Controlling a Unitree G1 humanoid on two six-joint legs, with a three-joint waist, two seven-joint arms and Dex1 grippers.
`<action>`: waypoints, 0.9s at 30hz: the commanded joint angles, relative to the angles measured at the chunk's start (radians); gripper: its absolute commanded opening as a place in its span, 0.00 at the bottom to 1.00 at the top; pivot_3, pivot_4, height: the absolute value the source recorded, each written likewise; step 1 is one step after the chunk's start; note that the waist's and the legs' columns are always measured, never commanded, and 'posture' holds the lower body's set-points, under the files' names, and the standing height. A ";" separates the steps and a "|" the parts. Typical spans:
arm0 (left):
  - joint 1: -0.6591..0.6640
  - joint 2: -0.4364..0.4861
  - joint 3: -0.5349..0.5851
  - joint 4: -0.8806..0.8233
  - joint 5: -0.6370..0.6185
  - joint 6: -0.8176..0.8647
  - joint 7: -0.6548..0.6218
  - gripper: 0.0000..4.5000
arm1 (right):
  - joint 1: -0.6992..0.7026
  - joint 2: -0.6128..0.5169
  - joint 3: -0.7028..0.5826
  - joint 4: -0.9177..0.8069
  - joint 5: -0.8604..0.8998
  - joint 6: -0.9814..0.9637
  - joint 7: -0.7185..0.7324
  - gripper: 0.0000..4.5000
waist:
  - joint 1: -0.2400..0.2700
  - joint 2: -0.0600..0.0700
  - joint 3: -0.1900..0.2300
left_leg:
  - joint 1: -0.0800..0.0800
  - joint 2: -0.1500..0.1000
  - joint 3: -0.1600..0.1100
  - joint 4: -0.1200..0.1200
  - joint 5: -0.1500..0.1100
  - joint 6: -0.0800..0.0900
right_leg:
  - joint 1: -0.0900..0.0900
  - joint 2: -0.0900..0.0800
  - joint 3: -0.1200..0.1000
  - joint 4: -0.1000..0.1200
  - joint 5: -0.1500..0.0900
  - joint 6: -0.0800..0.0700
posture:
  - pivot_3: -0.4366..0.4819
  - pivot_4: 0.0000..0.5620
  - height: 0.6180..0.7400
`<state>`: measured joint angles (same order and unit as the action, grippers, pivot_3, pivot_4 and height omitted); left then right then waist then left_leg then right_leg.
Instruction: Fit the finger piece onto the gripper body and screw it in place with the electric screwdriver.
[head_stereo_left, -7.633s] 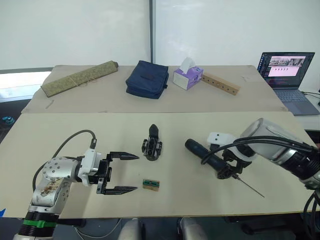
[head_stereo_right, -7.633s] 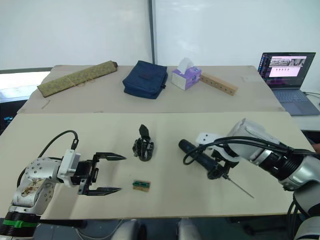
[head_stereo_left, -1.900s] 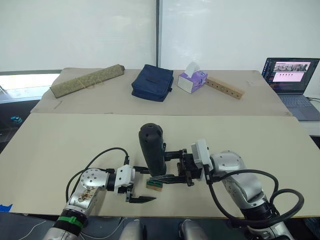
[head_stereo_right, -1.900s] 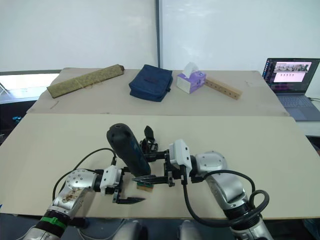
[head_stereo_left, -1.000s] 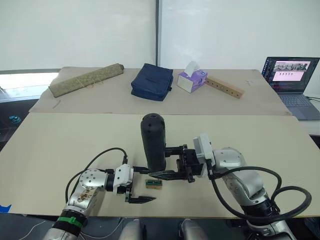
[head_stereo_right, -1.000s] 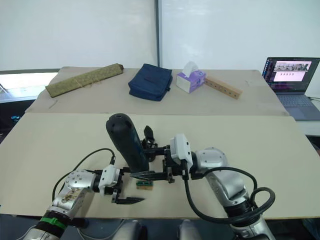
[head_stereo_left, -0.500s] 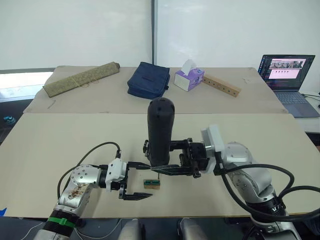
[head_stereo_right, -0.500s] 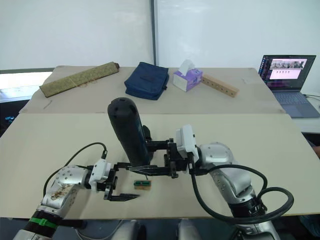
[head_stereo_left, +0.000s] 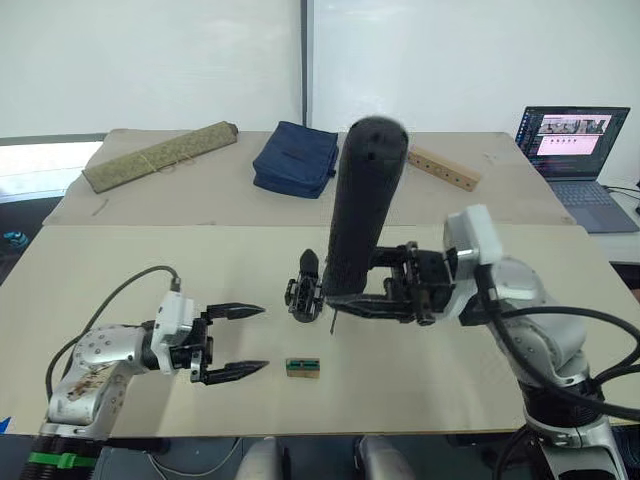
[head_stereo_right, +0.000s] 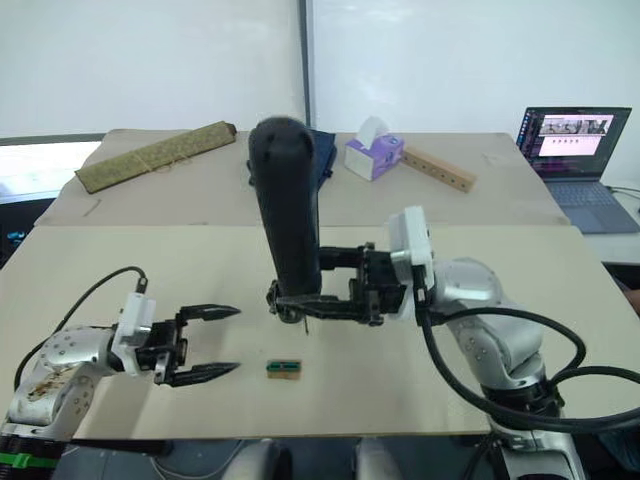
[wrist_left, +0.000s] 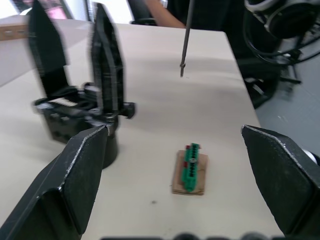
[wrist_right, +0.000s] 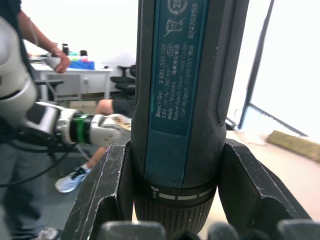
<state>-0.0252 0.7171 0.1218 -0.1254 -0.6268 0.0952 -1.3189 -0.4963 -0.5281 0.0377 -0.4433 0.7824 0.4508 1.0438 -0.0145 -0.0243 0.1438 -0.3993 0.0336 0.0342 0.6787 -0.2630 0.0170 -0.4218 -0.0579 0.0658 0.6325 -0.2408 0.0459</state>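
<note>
Matte-black driver (head_stereo_left: 360, 210) is upright in the right claw (head_stereo_left: 385, 292), clamped low on the barrel near the chuck, thin bit (wrist_left: 186, 35) pointing down and hanging well above the surface (head_stereo_left: 150, 260), right beside the body (head_stereo_left: 304, 290).

Left claw (head_stereo_left: 238, 341) wide open, holding nothing, hovering near the surface to the left of the body.

Body sits mid-surface, pointed finger up. In the left wrist view it shows two upright pointed blades, so the finger piece may already be seated, but I can't tell if both are fixed or where the screw hole is.

Small green-and-tan block (head_stereo_left: 302, 368) lies flat just in front of the body, apart from it.

For the step, my read:
- Body is loose, light, hard plastic on smooth beige board, so it will likely skate or spin under torque. Brace it with the left claw first, on the block part, not the tapered finger.
- Keep the driver vertical and find the screw head before pressing.
- Barrel is smooth and round with a tall top-heavy overhang above the grip, so watch for tilt in the claw.
</note>
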 joint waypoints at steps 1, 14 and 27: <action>-0.007 -0.010 0.059 -0.014 -0.044 0.049 0.056 1.00 | -0.049 -0.005 -0.070 0.034 0.046 0.003 -0.007 0.43 | 0.001 0.000 0.000 | 0.000 0.000 0.000 0.000 0.000 0.000 | 0.000 0.000 0.000 0.000 0.000 0.000 | 0.48 0.27 1.00; -0.211 -0.043 0.020 0.223 0.034 0.018 -0.012 1.00 | -0.197 0.043 -0.067 0.202 0.014 0.028 -0.047 0.43 | 0.001 0.000 0.001 | -0.001 -0.001 0.001 0.000 0.000 0.000 | -0.001 0.002 0.000 0.000 0.001 -0.001 | 0.48 0.27 1.00; -0.327 -0.128 -0.015 0.355 0.080 -0.065 -0.092 1.00 | -0.243 0.124 -0.056 0.293 -0.072 -0.023 -0.042 0.43 | 0.001 0.000 0.001 | -0.003 -0.002 0.002 0.001 0.000 0.000 | -0.002 0.002 0.000 0.000 0.002 0.000 | 0.48 0.27 1.00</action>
<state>-0.3372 0.5919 0.0997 0.2333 -0.5431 0.0470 -1.4001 -0.7001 -0.4107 0.0005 -0.1239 0.7052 0.4718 0.9991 -0.0137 -0.0247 0.1443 -0.4027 0.0319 0.0357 0.6799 -0.2628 0.0170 -0.4240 -0.0563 0.0655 0.6328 -0.2386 0.0456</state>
